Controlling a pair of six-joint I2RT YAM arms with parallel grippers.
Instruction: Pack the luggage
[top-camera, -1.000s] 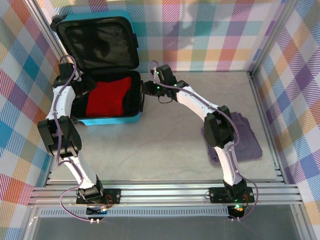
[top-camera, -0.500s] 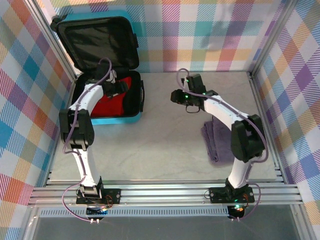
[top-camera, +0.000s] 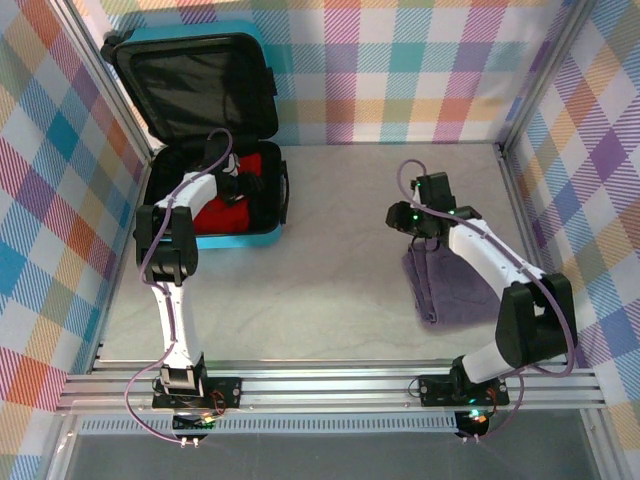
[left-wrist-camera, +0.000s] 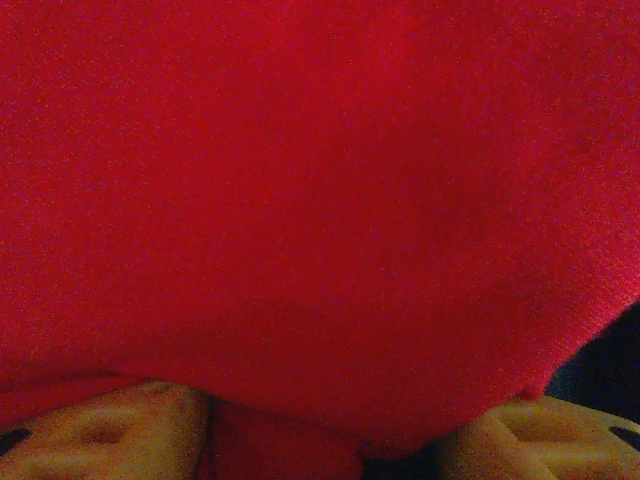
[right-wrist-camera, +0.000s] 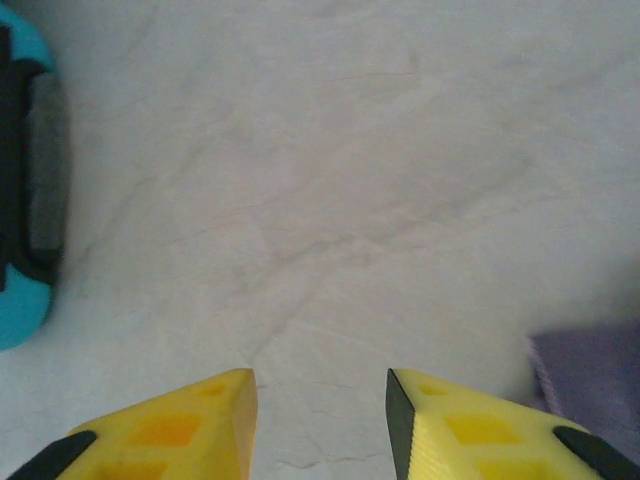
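Note:
The turquoise luggage (top-camera: 262, 236) lies open at the table's back left, with its black-lined lid (top-camera: 190, 85) standing up. Folded red clothes (top-camera: 262, 166) lie in its base. My left gripper (top-camera: 240, 186) is down inside the case on the red clothes (left-wrist-camera: 320, 200). Its yellow fingers (left-wrist-camera: 110, 435) stand wide apart, with a fold of the red fabric bulging between them. My right gripper (top-camera: 402, 216) hovers open and empty (right-wrist-camera: 320, 400) over bare table, by the far left corner of the folded purple clothes (top-camera: 470, 285). The luggage's edge (right-wrist-camera: 15, 290) shows at the left of the right wrist view.
Checkered walls and a metal frame (top-camera: 520, 190) close in the grey table (top-camera: 320, 290). The purple clothes' corner (right-wrist-camera: 590, 375) lies at the right wrist view's lower right. An aluminium rail (top-camera: 320, 385) runs along the near edge by the arm bases.
My right arm has swung right, away from the luggage to the purple clothes. My left gripper has moved into the case and down onto the red clothes.

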